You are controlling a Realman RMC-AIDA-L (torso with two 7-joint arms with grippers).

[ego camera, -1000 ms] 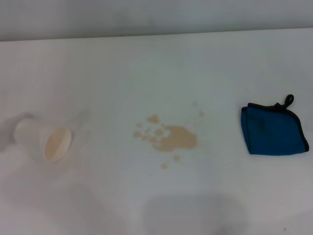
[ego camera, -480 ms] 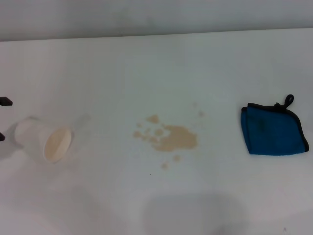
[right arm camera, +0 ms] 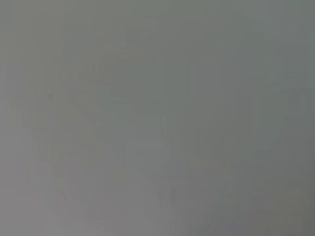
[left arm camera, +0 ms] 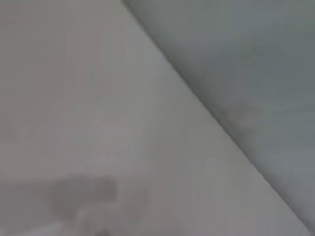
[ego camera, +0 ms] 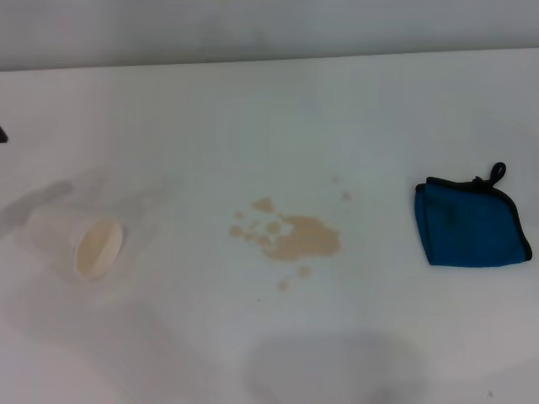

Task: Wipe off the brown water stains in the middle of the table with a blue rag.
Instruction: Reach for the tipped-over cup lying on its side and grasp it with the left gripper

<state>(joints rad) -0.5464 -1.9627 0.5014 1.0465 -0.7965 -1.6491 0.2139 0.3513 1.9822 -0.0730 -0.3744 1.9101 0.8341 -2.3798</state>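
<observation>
The brown water stains (ego camera: 299, 238) lie in the middle of the white table (ego camera: 253, 118), a tan blotch with small droplets around it. The blue rag (ego camera: 469, 223) lies folded at the right, black-edged, with its loop at the far corner, well apart from the stains. Only a dark sliver of my left gripper (ego camera: 2, 134) shows at the left edge of the head view. My right gripper is out of view. Nothing touches the rag or the stains.
A cream paper cup (ego camera: 88, 247) lies on its side at the left, its mouth facing right, with a soft shadow beside it. The table's far edge meets a grey wall (ego camera: 269, 25). The left wrist view shows only tabletop (left arm camera: 88, 123) and wall.
The left gripper's dark tips came in beside the cup half a second ago and have since moved up and back to the left edge. The cup now looks blurred but has not shifted.
</observation>
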